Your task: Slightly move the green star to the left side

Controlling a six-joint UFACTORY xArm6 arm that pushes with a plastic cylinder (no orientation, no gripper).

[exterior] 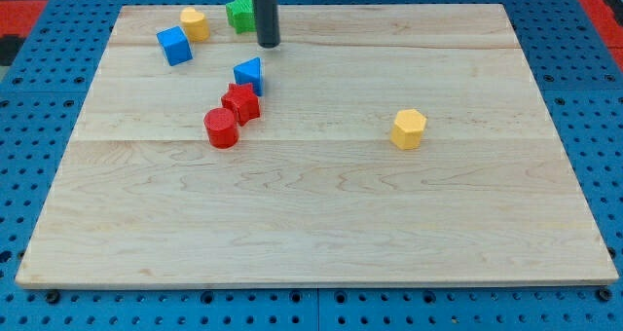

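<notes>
Overhead: pale wooden board (321, 204) on blue perforated base (39, 97).

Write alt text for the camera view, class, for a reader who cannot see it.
My tip rests on a wooden board just right of the green star block near the view's top. Left of it sit a yellow block and blue cube; below, a blue triangular block and two red blocks.

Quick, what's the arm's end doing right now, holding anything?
No gripper: my tip holds nothing. It rests on the board just to the view's right of the green star, close beside it; contact cannot be told.
</notes>
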